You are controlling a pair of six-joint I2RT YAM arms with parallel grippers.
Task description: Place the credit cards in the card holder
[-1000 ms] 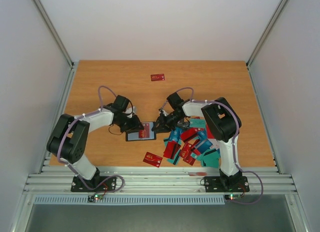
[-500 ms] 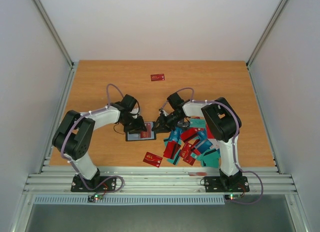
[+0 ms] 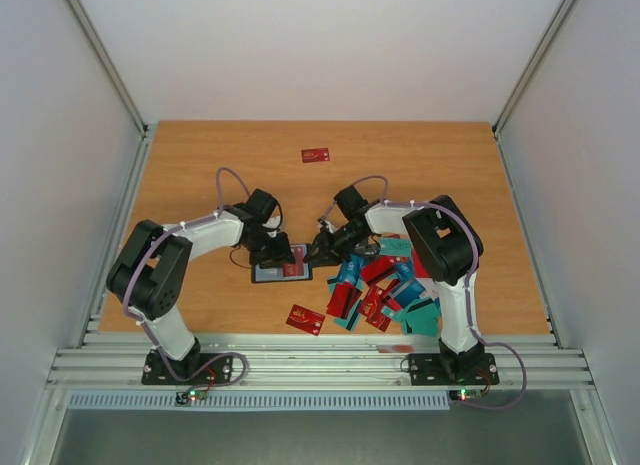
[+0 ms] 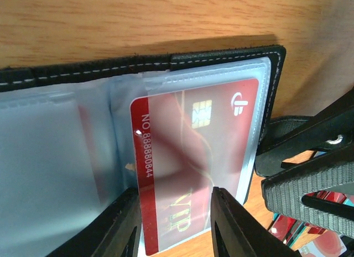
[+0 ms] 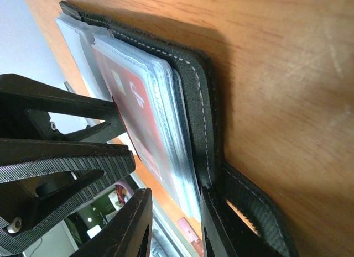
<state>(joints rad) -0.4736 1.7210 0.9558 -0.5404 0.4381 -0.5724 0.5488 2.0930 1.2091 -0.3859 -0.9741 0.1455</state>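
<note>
The black card holder [image 3: 266, 276] lies open on the table between my two grippers. In the left wrist view its clear sleeves [image 4: 55, 152] show, with a red VIP credit card [image 4: 188, 152] partly inside the right sleeve, its near end sticking out. My left gripper [image 4: 174, 213] is open, its fingers over that near end. My right gripper [image 5: 175, 202] is partly shut and straddles the holder's edge [image 5: 196, 102], one finger against the black cover. A pile of red and teal credit cards [image 3: 385, 288] lies right of the holder.
One red card [image 3: 305, 319] lies alone near the front edge, below the holder. Another red card [image 3: 316, 155] lies far back at mid table. The right gripper's fingers [image 4: 310, 179] sit close to the holder's right side.
My left gripper has moved a little right onto the holder, and its elbow has swung inward. The right arm has not moved.
</note>
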